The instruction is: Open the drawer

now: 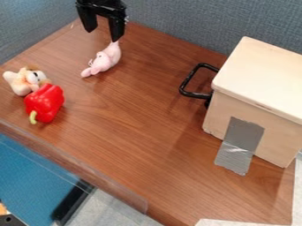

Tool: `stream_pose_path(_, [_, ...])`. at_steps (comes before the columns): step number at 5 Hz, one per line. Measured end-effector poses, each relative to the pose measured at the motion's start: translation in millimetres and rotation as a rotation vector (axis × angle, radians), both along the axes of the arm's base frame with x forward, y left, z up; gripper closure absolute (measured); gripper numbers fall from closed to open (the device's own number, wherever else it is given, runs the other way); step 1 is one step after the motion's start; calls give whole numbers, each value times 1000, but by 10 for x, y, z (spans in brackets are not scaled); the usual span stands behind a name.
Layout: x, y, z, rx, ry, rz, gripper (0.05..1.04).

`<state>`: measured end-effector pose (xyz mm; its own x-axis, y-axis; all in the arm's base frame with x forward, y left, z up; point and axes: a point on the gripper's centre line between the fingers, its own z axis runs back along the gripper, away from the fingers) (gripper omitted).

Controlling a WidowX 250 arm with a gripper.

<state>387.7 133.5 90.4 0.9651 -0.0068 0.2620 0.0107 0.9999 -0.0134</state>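
A wooden drawer unit [259,79], seemingly closed though its front is angled from view, stands at right on a table [135,132]; a hard tug on its black handle [186,83] could drag it if the silver tape [243,134] gives. The gripper [103,35], jaws apart, hangs near a pink toy [104,60].

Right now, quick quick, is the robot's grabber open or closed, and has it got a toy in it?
Gripper: open, its two fingers apart, nothing held between them.
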Motion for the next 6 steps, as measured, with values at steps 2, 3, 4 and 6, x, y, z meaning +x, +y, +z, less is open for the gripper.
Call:
stream_pose_path(2, [92, -535, -22, -66, 4, -61, 82])
stream_pose_path(3, [163, -1014, 91, -69, -14, -153, 82])
stream_pose_path(4, [246, -1251, 176, -55, -29, -171, 82])
stream_pose_path(6, [223, -1504, -271, -54, 88, -198, 82])
